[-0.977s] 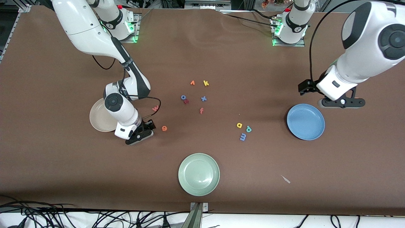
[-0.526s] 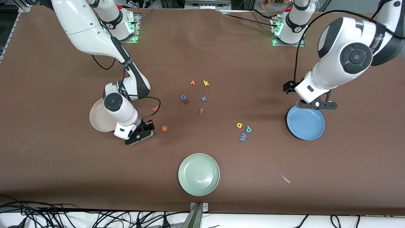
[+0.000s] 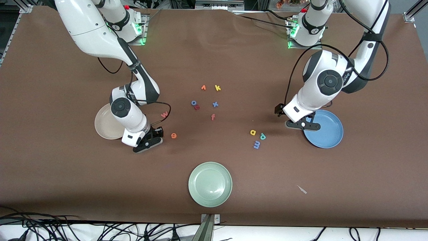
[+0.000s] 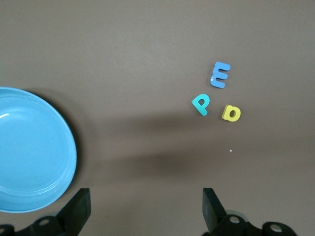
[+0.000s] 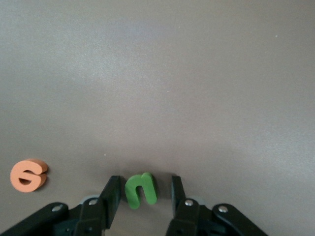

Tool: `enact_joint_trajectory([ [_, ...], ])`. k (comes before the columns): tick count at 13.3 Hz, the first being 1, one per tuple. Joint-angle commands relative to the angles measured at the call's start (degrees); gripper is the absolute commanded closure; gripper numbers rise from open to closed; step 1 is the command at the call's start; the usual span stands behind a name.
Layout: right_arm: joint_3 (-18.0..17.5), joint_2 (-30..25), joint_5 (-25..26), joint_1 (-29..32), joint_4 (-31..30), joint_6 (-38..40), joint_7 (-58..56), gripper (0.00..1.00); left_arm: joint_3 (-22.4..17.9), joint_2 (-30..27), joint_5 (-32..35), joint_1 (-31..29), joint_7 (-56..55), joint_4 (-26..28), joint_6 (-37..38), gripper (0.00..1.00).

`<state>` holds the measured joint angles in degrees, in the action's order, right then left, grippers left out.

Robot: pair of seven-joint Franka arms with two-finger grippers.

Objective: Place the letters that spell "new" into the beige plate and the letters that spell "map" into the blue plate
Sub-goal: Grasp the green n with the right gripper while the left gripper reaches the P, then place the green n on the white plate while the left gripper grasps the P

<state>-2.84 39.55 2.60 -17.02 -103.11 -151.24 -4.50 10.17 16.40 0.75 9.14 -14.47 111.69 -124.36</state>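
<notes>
My right gripper (image 3: 148,142) is down at the table beside the beige plate (image 3: 103,126), which its arm partly covers. In the right wrist view the green n (image 5: 141,190) lies between its fingers (image 5: 112,192), with a slim gap on each side, and this gripper (image 5: 145,187) is half open and closing. The orange e (image 3: 173,135) (image 5: 28,175) lies close by, and the salmon w (image 3: 164,114) is a little farther from the front camera. My left gripper (image 3: 302,125) (image 4: 145,209) hangs wide open over the blue plate's (image 3: 327,135) (image 4: 29,152) rim. The yellow a (image 3: 253,132) (image 4: 231,113), teal p (image 3: 262,136) (image 4: 201,104) and blue m (image 3: 256,144) (image 4: 220,74) lie together nearby.
A pale green plate (image 3: 210,184) sits nearest the front camera at mid-table. Loose letters cluster in the middle: yellow k (image 3: 217,88), blue x (image 3: 215,104), orange f (image 3: 213,116), and a blue o (image 3: 193,102) touching a small red letter. A white scrap (image 3: 302,189) lies near the front edge.
My left arm swung down and toward mid-table, bringing its gripper over the blue plate's rim. My right gripper stayed in place while its fingers narrowed around the green n.
</notes>
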Motion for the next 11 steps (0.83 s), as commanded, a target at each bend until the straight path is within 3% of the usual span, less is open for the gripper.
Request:
enact_joint_trajectory([
  [1,-0.6,-0.4,-0.1,-0.1,-1.4,1.3,1.1,0.58,-0.8,0.2,-3.1,0.1,-0.4,-0.5,-0.5,0.00],
  [5,-0.6,-0.4,-0.1,-0.1,-1.3,1.3,1.1,0.76,-0.9,6.2,-5.1,2.0,-2.0,-0.6,-8.5,0.00],
  [7,-0.6,-0.4,-0.2,-0.1,-0.7,2.8,1.1,0.78,-0.9,8.8,-4.9,2.3,-3.1,-0.6,-11.3,0.00],
  [11,-0.1,-3.3,-0.4,0.7,4.7,15.9,1.0,0.79,-0.9,14.5,-4.9,5.5,-4.7,-0.7,-17.5,0.00],
])
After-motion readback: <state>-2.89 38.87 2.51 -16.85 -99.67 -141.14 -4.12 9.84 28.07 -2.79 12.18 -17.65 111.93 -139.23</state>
